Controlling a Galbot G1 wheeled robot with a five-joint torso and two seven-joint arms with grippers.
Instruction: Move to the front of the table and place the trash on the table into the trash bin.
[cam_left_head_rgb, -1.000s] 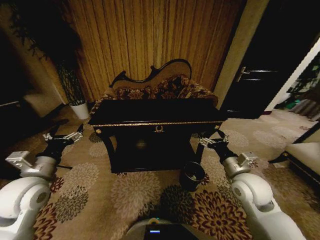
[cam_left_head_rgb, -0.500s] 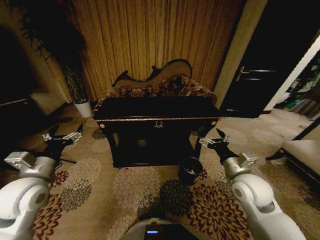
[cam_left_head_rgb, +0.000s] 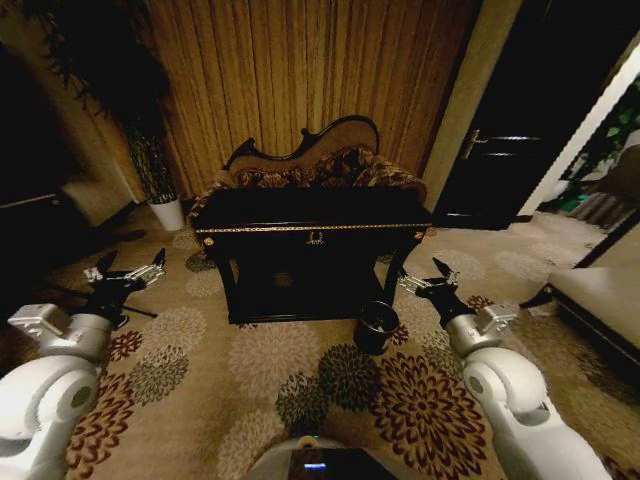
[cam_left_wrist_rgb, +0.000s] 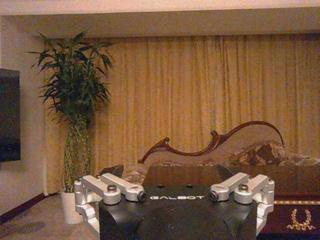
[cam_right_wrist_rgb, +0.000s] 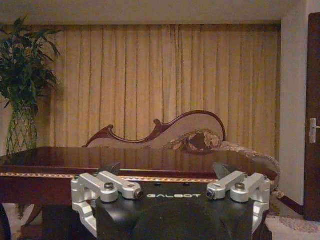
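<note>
The black worktop (cam_left_head_rgb: 312, 212) stands at 12 o'clock across the flowered carpet (cam_left_head_rgb: 250, 370), a sofa (cam_left_head_rgb: 310, 165) just behind it and curtains (cam_left_head_rgb: 300, 80) beyond. The trash bin (cam_left_head_rgb: 376, 327) sits on the floor at the worktop's front right leg — near the right pincer (cam_left_head_rgb: 427, 283), at about 1 o'clock. The left pincer (cam_left_head_rgb: 125, 276) hangs at 10 o'clock, near a potted plant (cam_left_head_rgb: 150, 165). Both pincers are spread wide and empty (trash not discernible on the glossy top).

Left pincer (cam_left_head_rgb: 126, 272), right pincer (cam_left_head_rgb: 427, 279) open, arms forward.
</note>
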